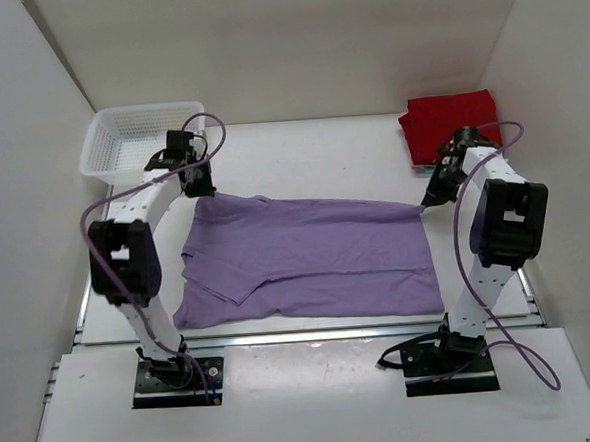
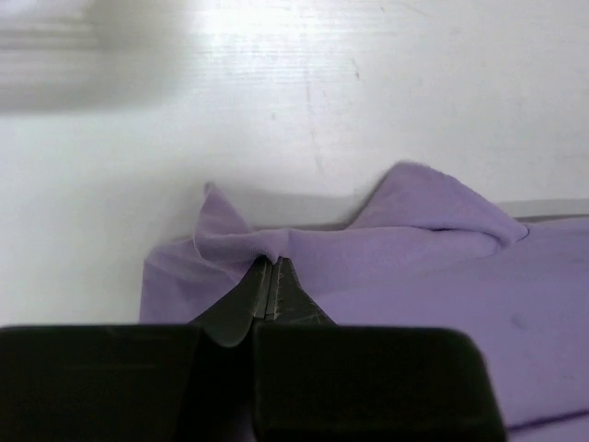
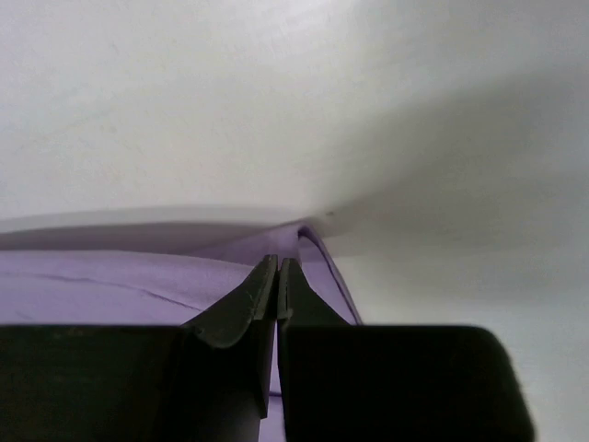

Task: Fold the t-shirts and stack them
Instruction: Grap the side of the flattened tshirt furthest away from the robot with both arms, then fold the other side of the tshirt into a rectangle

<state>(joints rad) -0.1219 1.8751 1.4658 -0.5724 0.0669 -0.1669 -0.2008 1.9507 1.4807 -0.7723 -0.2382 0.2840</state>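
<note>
The lavender-purple t-shirt (image 1: 312,260) lies spread flat across the middle of the table. My left gripper (image 1: 202,190) is shut on its far left corner, and the pinched cloth (image 2: 304,249) bunches up at my fingertips in the left wrist view. My right gripper (image 1: 424,203) is shut on the shirt's far right corner, with the cloth edge (image 3: 317,258) held between the jaws. The bright red t-shirt (image 1: 449,119) lies folded at the far right of the table, behind my right arm.
A white plastic mesh basket (image 1: 140,140) stands at the far left corner, just behind my left gripper. White walls enclose the table on the left, back and right. Purple cables loop along both arms.
</note>
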